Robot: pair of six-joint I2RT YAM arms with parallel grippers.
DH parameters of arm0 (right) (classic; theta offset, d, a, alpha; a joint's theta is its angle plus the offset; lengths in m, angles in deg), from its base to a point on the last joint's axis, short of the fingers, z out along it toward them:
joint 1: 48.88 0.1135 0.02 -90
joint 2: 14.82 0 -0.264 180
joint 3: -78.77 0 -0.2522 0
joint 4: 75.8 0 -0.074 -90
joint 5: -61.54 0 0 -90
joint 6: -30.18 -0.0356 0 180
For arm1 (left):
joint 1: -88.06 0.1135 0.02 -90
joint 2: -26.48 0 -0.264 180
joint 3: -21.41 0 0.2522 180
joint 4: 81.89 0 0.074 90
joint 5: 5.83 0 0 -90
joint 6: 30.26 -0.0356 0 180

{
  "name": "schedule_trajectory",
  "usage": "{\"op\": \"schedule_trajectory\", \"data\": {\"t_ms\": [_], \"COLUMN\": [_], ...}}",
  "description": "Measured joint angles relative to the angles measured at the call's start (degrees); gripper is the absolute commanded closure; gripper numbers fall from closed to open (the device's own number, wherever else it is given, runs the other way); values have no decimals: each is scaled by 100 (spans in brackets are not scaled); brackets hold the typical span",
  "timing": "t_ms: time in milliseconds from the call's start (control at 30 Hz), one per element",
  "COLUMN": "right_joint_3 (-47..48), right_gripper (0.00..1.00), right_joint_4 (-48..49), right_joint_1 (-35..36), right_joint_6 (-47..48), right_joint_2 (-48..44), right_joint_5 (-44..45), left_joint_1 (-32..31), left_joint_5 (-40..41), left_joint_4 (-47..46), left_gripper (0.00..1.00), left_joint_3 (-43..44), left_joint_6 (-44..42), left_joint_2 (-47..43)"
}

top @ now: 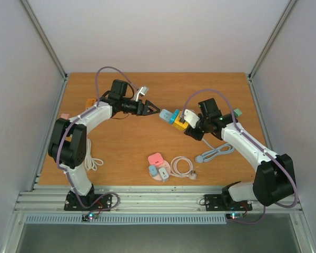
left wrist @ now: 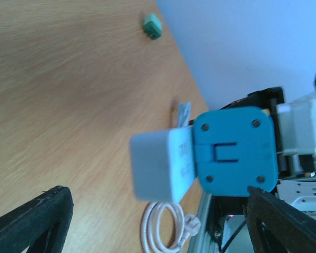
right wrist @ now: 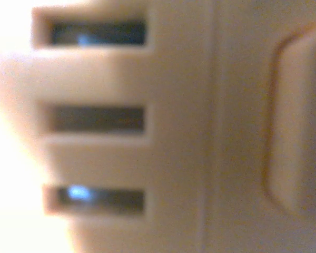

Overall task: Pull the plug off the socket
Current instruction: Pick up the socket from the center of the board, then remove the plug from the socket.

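A blue cube socket [top: 174, 117] [left wrist: 234, 153] with a yellow part [top: 180, 125] hangs above the middle of the table. A light blue plug [top: 165, 113] [left wrist: 160, 166] sticks out of its left side. My right gripper [top: 194, 126] grips the socket from the right. In the right wrist view a blurred pale face with three slots [right wrist: 97, 120] fills the frame and hides the fingers. My left gripper [top: 152, 109] [left wrist: 158, 194] is open just left of the plug. Its dark fingers [left wrist: 42, 221] stand apart on either side, short of the plug and not touching it.
On the table lie a green block [top: 237, 112] [left wrist: 152, 25], a coiled white cable [top: 182, 166] [left wrist: 166, 234], a pink dish [top: 154, 176] with small adapters, a grey cable [top: 216, 153] and a white cord [top: 95, 161].
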Motion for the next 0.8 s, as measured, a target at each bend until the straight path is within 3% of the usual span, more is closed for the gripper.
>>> {"op": "schedule_trajectory", "data": {"t_ms": [267,467,600,800], "right_joint_3": [0,0,0,-2], "right_gripper": [99,99,99,99], "right_joint_4": [138,245,308,354], "right_joint_1": [509,603,647,693], "right_joint_6": [-227,-317,-348,-431], "right_joint_2": [-76,-195,-280,-334], "right_joint_5": [461,599,614,638], "left_joint_1": [0,0,0,0], "left_joint_5": [-538,-544,-514,-651], "left_joint_4": [-704,-822,-841,-909], "left_gripper": [15,17,25,27], "left_joint_3": [-46,-105,-105,-109], "left_joint_6": [710,911,916,1064], "left_joint_2": [0,37,162,354]}}
